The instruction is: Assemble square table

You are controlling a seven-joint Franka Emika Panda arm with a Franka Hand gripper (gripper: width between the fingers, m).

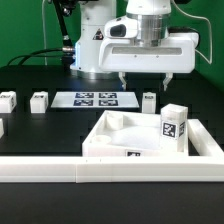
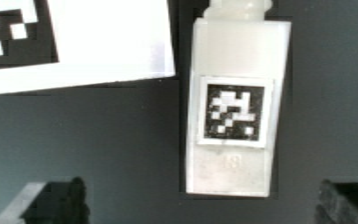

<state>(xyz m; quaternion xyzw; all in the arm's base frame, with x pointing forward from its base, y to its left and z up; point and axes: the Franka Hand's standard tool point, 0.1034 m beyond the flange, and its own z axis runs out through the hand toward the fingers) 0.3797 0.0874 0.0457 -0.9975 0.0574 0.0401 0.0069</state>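
Observation:
The square table's white top (image 1: 104, 149) lies at the exterior view's right, and one tagged leg (image 1: 174, 126) stands upright at its near right corner. Loose white legs lie on the black table: two (image 1: 7, 100) (image 1: 39, 101) on the left and one (image 1: 148, 102) beside the marker board. My gripper (image 1: 145, 78) hangs open just above that last leg. In the wrist view the same leg (image 2: 234, 110) lies lengthwise with its tag up. The gripper (image 2: 199, 204) is wide open there, its dark fingertips (image 2: 51, 202) well apart on either side of the leg's end and holding nothing.
The marker board (image 1: 95, 99) lies flat to the left of the leg under my gripper, and its corner (image 2: 60, 45) shows in the wrist view. A long white border rail (image 1: 100, 172) runs along the front. Part of another white piece (image 1: 2, 128) shows at the left edge.

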